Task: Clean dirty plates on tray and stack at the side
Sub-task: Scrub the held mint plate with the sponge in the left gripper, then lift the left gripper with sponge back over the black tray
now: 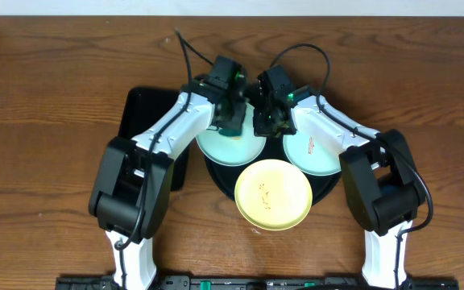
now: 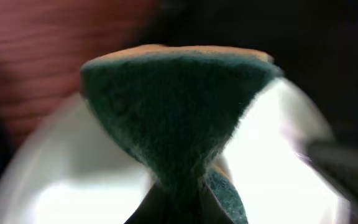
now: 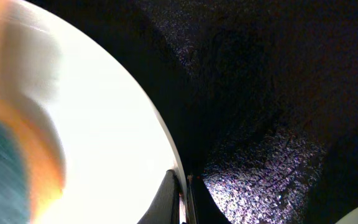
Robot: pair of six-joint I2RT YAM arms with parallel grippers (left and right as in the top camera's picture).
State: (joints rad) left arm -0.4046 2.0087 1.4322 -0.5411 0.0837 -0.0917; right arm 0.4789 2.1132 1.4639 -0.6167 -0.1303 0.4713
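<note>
Left gripper [image 1: 230, 119] pinched tight on a green scouring sponge [image 2: 173, 112], which hangs low over the left mint plate [image 1: 230, 151] at the left-rear of the round black tray [image 1: 218, 177]. Right gripper [image 3: 182, 198] has its jaws pressed together, nipping that same plate's right rim. Right mint plate [image 1: 316, 149], with a red smudge, lies in the tray alongside; yellow plate [image 1: 273, 195], lightly speckled, sits at the front, overhanging the tray's near edge.

A robot lab setup, by the look; two white-and-black arms [image 1: 131, 185] mounted at a wooden tabletop [image 1: 47, 105].
</note>
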